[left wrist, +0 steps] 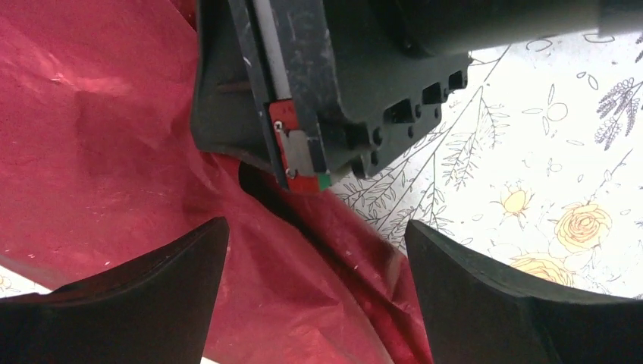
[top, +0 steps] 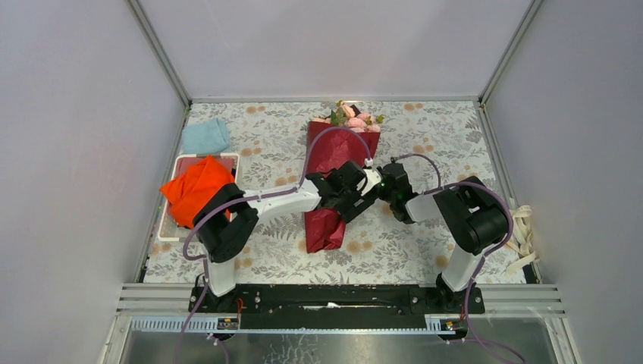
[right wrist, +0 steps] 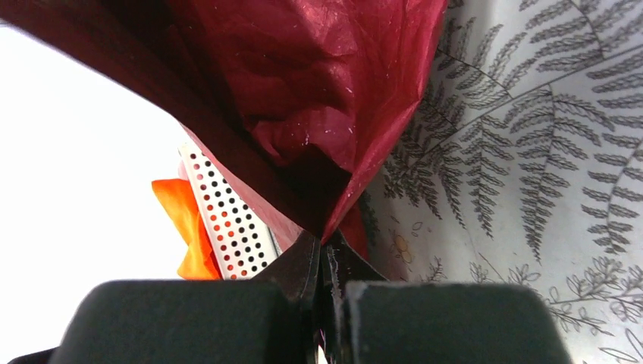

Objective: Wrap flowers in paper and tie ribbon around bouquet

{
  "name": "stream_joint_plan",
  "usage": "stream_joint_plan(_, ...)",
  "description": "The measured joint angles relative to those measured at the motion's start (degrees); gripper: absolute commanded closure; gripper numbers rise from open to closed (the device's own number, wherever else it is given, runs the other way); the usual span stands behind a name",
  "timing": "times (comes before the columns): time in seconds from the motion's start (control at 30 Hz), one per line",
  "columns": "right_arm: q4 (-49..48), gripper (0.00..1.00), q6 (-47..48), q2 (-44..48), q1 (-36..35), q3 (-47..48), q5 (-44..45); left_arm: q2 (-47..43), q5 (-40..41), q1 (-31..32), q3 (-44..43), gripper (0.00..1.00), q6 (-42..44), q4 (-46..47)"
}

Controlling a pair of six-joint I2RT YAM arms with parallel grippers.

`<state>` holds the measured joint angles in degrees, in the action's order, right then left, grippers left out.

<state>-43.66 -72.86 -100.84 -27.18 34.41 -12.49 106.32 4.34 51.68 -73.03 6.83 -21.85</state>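
Overhead, floral tablecloth (top: 425, 136), grey walls (top: 76, 114); tray (top: 186, 162) at nine o'clock holds orange cloth (top: 196, 189); left gripper (left wrist: 316, 227) spread, right gripper (right wrist: 326, 254) pinching paper (right wrist: 303, 76).

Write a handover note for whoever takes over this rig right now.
Left tool: open, over the crumpled dark red wrapping paper.
Right tool: shut on a fold of that paper.
Pale pink artificial roses show at its far end.
Done: flowers look wrapped.
To do: the cream flat ribbon lies at the right edge of the floral-print table, not yet tied.
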Motion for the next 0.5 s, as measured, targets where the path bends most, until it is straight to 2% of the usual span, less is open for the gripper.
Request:
stream_joint_plan(0.17, -0.72, 1.00, -1.20, -0.59, -0.04, 0.59, 0.04, 1.14, 0.39, -0.20, -0.35, 0.08, -1.01, 0.92)
stream_joint_plan(0.23, -0.76, 1.00, -1.49, -0.61, -0.04, 0.68, 0.04, 1.55, 0.55, -0.26, -0.35, 0.11, -1.11, 1.60)
stream_joint_plan(0.37, -0.83, 1.00, -1.62, -0.61, -0.07, 0.68, 0.07, 1.95, 2.43, -0.31, -0.33, 0.22, -0.96, 3.21)
stream_joint_plan(0.5, -0.81, 1.00, -1.55, -0.61, -0.22, 0.70, 0.44, 2.89, 3.63, -0.31, -0.31, 0.44, -0.87, 4.98)
